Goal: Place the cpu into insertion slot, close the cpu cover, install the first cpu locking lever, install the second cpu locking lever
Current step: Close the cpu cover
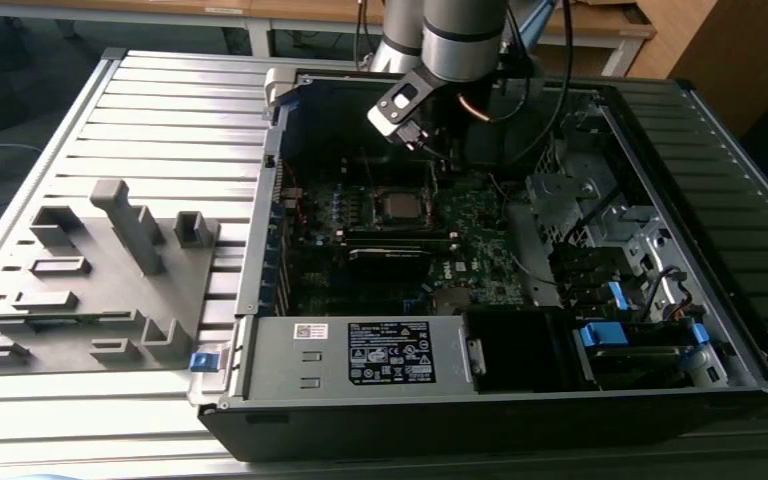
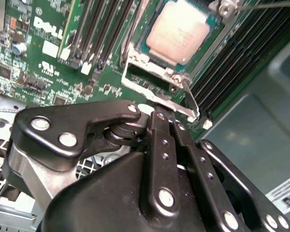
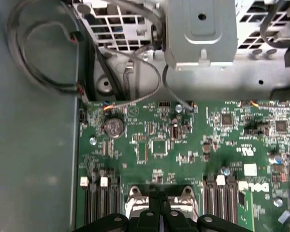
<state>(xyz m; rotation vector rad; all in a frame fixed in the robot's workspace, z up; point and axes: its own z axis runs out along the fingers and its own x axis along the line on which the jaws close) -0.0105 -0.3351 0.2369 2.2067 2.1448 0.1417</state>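
While the arm (image 1: 464, 35) reaches down from the far side, let's take in the big stuff first: a ribbed metal desk (image 1: 157, 110) carries an open computer case (image 1: 491, 430), lying on its side with its insides showing. Toward the exterior view's left, a grey moulded fixture (image 1: 91, 280) sits on the desk, well apart from the action. Inside the case the green motherboard (image 1: 478, 240) spreads across the floor, and at the near edge there's a grey power supply box (image 1: 391, 352) with a white label.

Now to the gripper (image 1: 440, 155): it hangs low over the board, just beyond the socket. In the second wrist view its black fingers (image 2: 157, 135) are pressed together, nothing visible between them, and the gripper tip (image 2: 166, 115) is right at the edge of the cpu cover (image 2: 154, 67); I can't tell if it's actually touching. That silver frame stands open beside the cpu (image 2: 178, 30), which is seated in its socket, dull metal top facing up. Black memory slots (image 2: 111, 34) run alongside.

In the first wrist view, a coin cell battery (image 3: 113, 126) sits further out on the board, well clear of the gripper.
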